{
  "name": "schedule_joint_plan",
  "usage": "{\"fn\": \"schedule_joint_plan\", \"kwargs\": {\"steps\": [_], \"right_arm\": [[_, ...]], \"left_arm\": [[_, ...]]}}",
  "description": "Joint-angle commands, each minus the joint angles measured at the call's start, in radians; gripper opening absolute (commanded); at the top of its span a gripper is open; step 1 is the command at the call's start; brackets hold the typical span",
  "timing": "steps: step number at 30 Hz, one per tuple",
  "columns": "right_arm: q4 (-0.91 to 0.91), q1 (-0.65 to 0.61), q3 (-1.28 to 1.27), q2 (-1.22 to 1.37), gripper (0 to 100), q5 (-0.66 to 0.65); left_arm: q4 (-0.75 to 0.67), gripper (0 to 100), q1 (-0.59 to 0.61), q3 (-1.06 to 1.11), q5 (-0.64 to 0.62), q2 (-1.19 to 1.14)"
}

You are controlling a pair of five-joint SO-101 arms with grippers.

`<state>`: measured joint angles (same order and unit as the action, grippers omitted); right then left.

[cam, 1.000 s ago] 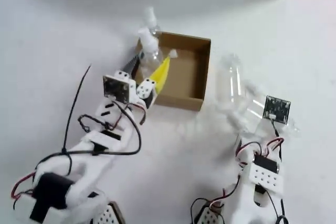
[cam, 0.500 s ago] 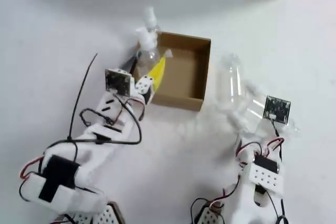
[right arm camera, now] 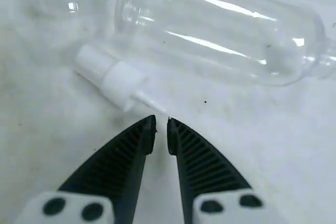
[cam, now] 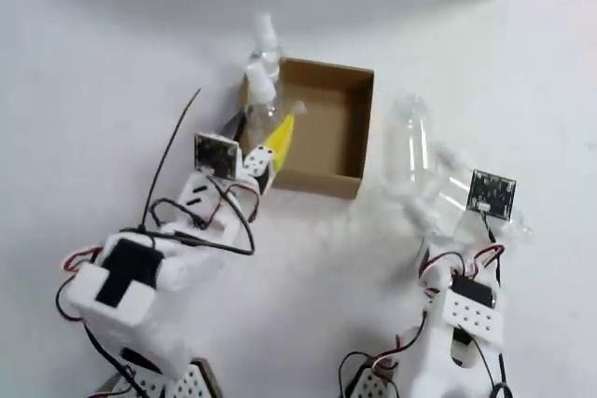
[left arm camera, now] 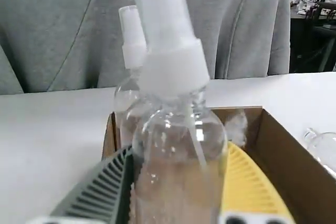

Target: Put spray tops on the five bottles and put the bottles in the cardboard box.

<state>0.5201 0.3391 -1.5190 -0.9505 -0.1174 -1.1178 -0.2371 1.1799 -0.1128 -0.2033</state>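
comparing the last second in the high view: the left arm's shoulder and elbow have swung in toward the box, while its wrist has barely shifted. left gripper (left arm camera: 176,192) stays clamped on the capped bottle (left arm camera: 178,145), grey jaw on one flank, yellow jaw on the other. bottle is upright, spray top (left arm camera: 168,45) seated on its neck. it sits at the near-left wall of the cardboard box (cam: 326,142), about over the rim, not yet clearly inside. a second capped bottle (left arm camera: 123,98) stands just behind it, inside the box.

right arm has not moved. right gripper (right arm camera: 160,129) hangs low over the table, jaws drawn to a narrow slit. the dip tube of a loose spray top (right arm camera: 107,72) ends right at the jaw tips; cannot tell whether it is pinched. an uncapped bottle (right arm camera: 226,30) lies on its side just beyond that top.

reading: the left arm is re-posing to carry its bottle over the wall. judged early in the task: two bottles capped, one seen settled in the box.
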Motion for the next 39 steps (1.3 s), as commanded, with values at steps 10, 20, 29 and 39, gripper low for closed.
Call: {"fn": "schedule_joint_plan", "kwargs": {"steps": [10, 20, 29, 39], "right_arm": [[-0.018, 0.012, 0.009, -0.013, 1.5, -0.011], [-0.018, 0.013, 0.009, -0.013, 1.5, -0.011], [-0.018, 0.013, 0.009, -0.013, 1.5, -0.011], [-0.018, 0.013, 0.009, -0.013, 1.5, -0.011]], "left_arm": [[-0.074, 7, 0.012, -0.044, 0.074, -0.064], [-0.069, 10, 0.015, -0.015, 0.074, -0.058], [-0.068, 20, 0.018, 0.009, 0.066, -0.056], [-0.066, 28, 0.021, 0.021, 0.066, -0.054]]}}
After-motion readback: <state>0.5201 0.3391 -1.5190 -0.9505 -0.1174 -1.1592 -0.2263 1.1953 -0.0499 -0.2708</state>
